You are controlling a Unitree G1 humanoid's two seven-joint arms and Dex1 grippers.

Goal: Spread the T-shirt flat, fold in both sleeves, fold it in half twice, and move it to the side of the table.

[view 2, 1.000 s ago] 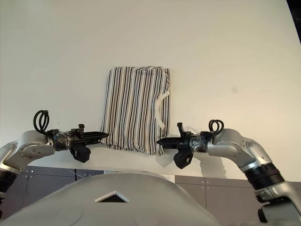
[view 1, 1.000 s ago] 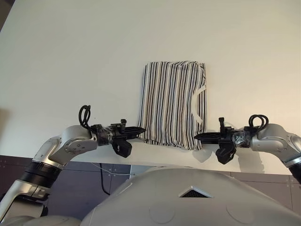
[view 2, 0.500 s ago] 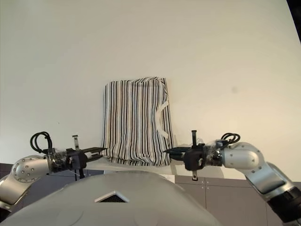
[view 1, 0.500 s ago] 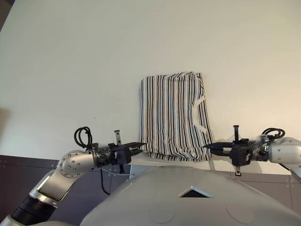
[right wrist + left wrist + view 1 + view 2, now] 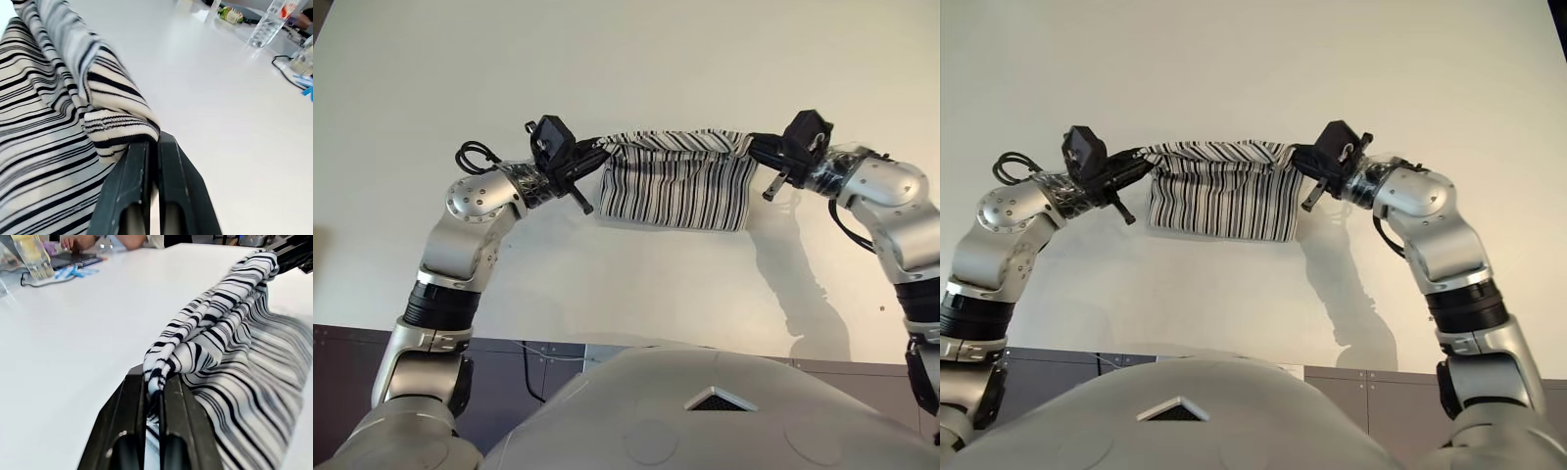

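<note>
The striped T-shirt (image 5: 674,181) is at the middle of the white tabletop (image 5: 607,59), already narrowed to a folded panel. One edge is lifted and stretched between the two arms. The rest hangs down from that edge to the tabletop surface.

The left pincer (image 5: 599,156) is clamped on the left corner of the raised edge. The right pincer (image 5: 756,148) is clamped on the right corner. In both wrist views the fingers are pressed together with only a thin bunch of fabric between them.

The step in hand appears to be a fold in half.

Hazards from here:
- Shallow grip. A corner may slip free if the arms pull apart.
- Unequal travel of the arms. The fold line will skew.
- Slack in the raised edge. The centre may sag and wrinkle on landing.
- Dragging the lower layers. The tucked sleeves may open.
</note>
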